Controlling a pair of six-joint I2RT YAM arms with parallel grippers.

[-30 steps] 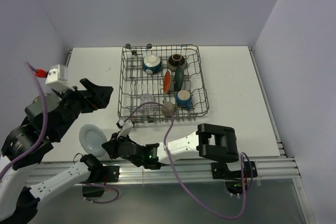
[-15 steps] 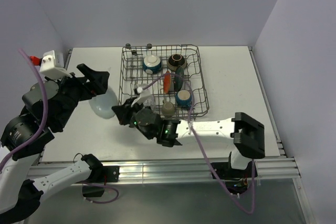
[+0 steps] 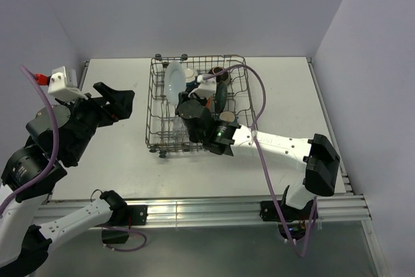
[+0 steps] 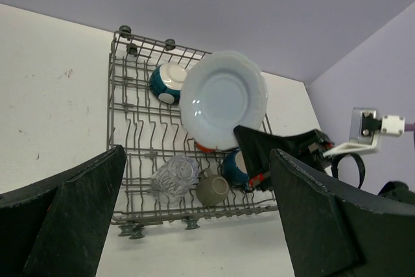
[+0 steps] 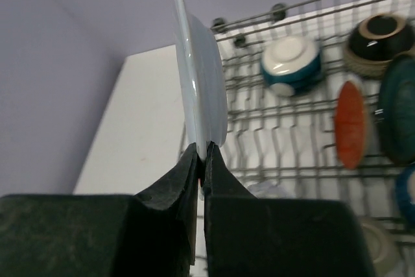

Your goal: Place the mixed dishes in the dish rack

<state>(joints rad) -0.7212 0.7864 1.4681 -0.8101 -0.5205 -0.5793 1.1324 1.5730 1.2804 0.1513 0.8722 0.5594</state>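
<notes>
right hand (image 5: 201, 159) is pressed together on the bottom rim of the pale plate (image 5: 202, 76), pinching it so the plate stands on edge, sticking straight up out of the fingers. from the top camera the plate is over the far left part of the dish rack (image 3: 245, 76). can't tell if its lower edge is touching the tines or just hanging above them.

going out from that hand in its own wrist view: ahead and to the right is the blue bowl (image 5: 292, 63) with the white inside, lying on its side in the rack. further right is the brown bowl (image 5: 379, 37). closer in on the right, the orange-red plate (image 5: 350, 124) and the teal plate (image 5: 399, 118) stand on edge side by side in the tines. down under the hand, at the near end of the rack, sit the clear glass (image 4: 175, 176), the beige cup (image 4: 213, 189) just beside it, and a blue mug (image 4: 232, 167) right next to the cup.

left hand (image 3: 117, 100) is spread wide with nothing between the fingers. it hangs over the bare tabletop (image 3: 292, 95), off to the left of the rack and well apart from it, with its camera looking across at the plate and the rack.
</notes>
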